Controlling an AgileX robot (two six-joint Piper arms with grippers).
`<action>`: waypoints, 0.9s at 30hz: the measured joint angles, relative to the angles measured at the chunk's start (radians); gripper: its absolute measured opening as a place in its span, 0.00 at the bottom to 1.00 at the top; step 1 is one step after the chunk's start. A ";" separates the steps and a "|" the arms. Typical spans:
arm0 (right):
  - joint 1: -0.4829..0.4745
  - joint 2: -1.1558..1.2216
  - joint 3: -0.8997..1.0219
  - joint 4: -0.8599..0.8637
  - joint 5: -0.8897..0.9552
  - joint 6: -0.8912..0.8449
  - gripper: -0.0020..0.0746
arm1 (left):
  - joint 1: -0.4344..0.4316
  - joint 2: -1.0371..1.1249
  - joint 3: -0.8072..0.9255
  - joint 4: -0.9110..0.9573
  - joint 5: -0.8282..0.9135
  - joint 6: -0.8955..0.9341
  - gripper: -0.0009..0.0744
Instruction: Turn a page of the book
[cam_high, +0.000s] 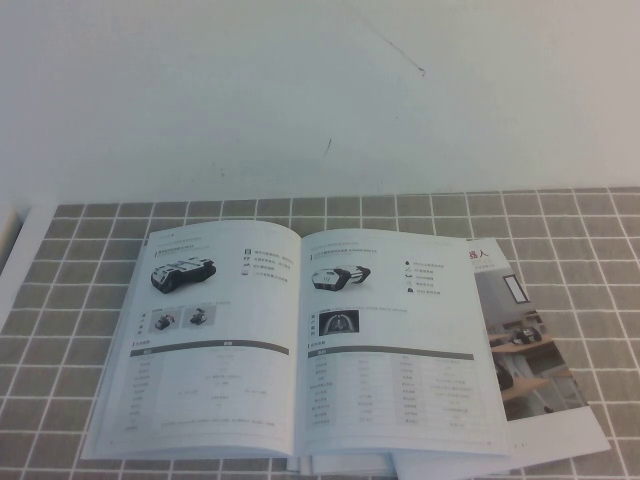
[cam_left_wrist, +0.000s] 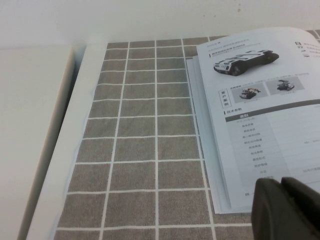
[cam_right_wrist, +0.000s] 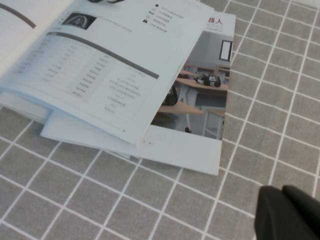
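Grey tiled matting covers the bench (cam_high: 80, 300) below a white wall. The book (cam_high: 300, 340) is laid open at centre frame, over a colour leaflet (cam_high: 530, 350) at lower right. The page (cam_high: 400, 340) is judged thin, light, floppy and slippery; its free outer edge is best lifted. The left tool (cam_left_wrist: 287, 210) and right tool (cam_right_wrist: 287, 215) are barely seen, and each is closed together, empty.
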 joint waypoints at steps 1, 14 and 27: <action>0.000 0.000 0.000 0.000 0.000 0.000 0.02 | 0.000 0.000 0.000 0.000 0.000 -0.005 0.01; 0.000 0.000 0.000 0.001 0.000 0.000 0.02 | 0.000 0.000 0.000 -0.011 0.002 -0.009 0.01; 0.000 -0.007 0.010 0.002 -0.008 0.000 0.02 | 0.000 -0.001 0.000 -0.011 0.002 -0.020 0.01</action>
